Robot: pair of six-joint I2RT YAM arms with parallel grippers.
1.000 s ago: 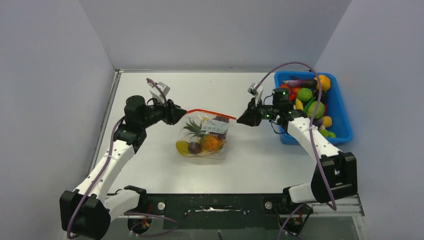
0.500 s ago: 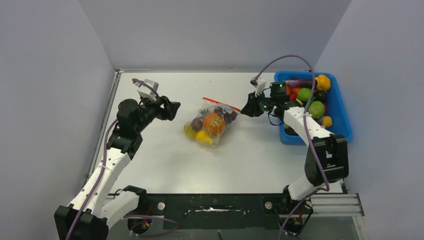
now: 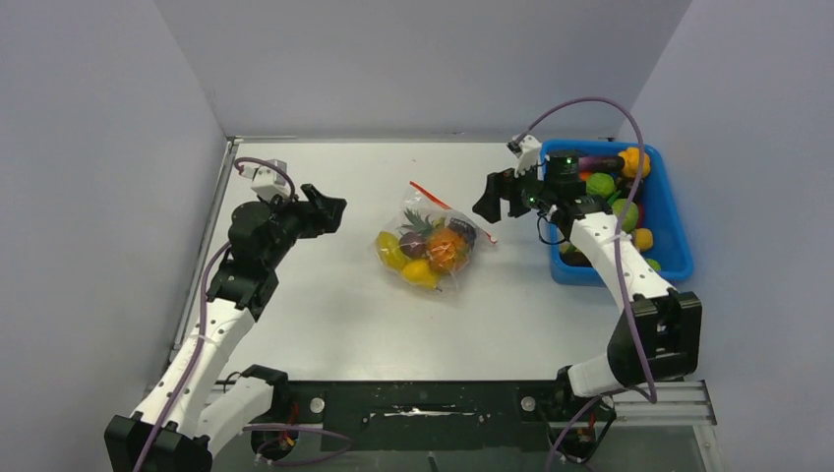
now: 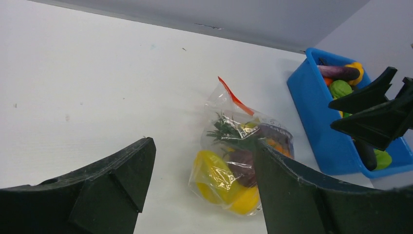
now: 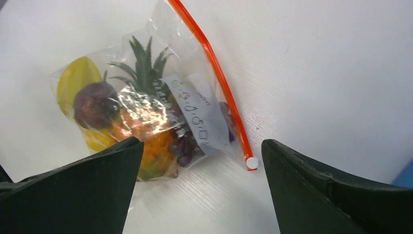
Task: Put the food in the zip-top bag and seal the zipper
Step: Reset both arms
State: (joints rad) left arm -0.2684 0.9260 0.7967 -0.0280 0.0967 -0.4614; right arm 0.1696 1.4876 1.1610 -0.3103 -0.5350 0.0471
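The zip-top bag [image 3: 433, 248] lies on the table between both arms, touched by neither gripper. Inside it is the food: two rounded yellow fruits [image 5: 73, 80], a dark purple piece [image 5: 95, 105] and an orange pineapple [image 5: 153, 146] with a green crown. The red zipper [image 5: 219, 78] runs as one straight strip along the bag's mouth, with a white slider [image 5: 251, 162] at its end. To the bag's left, my left gripper [image 3: 325, 209] hangs open and empty. My right gripper [image 3: 495, 197] is open and empty just right of the zipper's end.
A blue bin [image 3: 672, 236] with several more toy fruits and vegetables stands at the right, under my right arm. In the left wrist view the bin [image 4: 316, 122] is beyond the bag. Grey walls close in the table at the back and both sides.
Both grippers opened and let go of the bag's mouth ends, then drew back, left to the left and right to the right. The bag dropped, turned and shifted slightly right.
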